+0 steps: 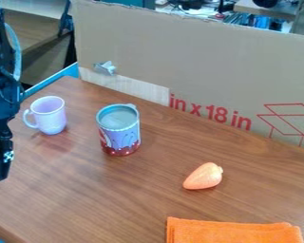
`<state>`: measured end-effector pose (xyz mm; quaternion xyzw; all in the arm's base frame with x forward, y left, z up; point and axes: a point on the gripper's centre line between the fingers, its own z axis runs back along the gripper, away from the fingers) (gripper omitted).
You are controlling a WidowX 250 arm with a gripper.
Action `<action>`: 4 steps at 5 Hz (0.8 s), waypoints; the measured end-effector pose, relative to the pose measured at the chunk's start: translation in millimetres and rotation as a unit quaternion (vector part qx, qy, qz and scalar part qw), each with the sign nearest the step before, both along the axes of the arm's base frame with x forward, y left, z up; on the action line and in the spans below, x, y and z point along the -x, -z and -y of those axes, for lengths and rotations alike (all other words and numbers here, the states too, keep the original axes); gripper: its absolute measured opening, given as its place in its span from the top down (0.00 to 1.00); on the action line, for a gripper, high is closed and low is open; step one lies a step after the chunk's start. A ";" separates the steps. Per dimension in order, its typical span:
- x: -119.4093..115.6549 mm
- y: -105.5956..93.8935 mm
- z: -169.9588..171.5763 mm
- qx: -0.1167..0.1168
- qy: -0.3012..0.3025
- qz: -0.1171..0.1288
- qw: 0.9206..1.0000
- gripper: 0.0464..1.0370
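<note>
At the left edge hangs the black gripper [1,159], low over the table and partly cut off by the view's edge. Nearest to it, up and to the right, stands a small light purple cup [51,116], upright, its handle on the left. Right of the cup is a taller mug [120,133], upright, with a blue and red pattern and its handle at the back. An orange carrot-like toy [204,176] lies on its side right of centre. A folded orange cloth [234,231] lies at the bottom edge. The gripper stands apart from all of them.
The brown wooden table [116,199] carries these things. A tall cardboard panel [199,61] with red print stands along its back edge, with a piece of silvery tape [106,68] on it. A blue edge [53,79] runs along the table's back left.
</note>
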<state>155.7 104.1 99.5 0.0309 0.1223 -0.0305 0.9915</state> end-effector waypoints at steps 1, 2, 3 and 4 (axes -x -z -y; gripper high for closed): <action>1.1 2.6 0.8 0.004 0.002 -0.006 1.000 0.04; 0.4 -7.0 -15.2 0.005 0.019 0.020 1.000 0.04; -5.0 -15.2 -31.1 -0.003 0.048 0.035 0.998 0.04; -8.1 -16.4 -54.7 -0.009 0.051 0.040 0.998 0.04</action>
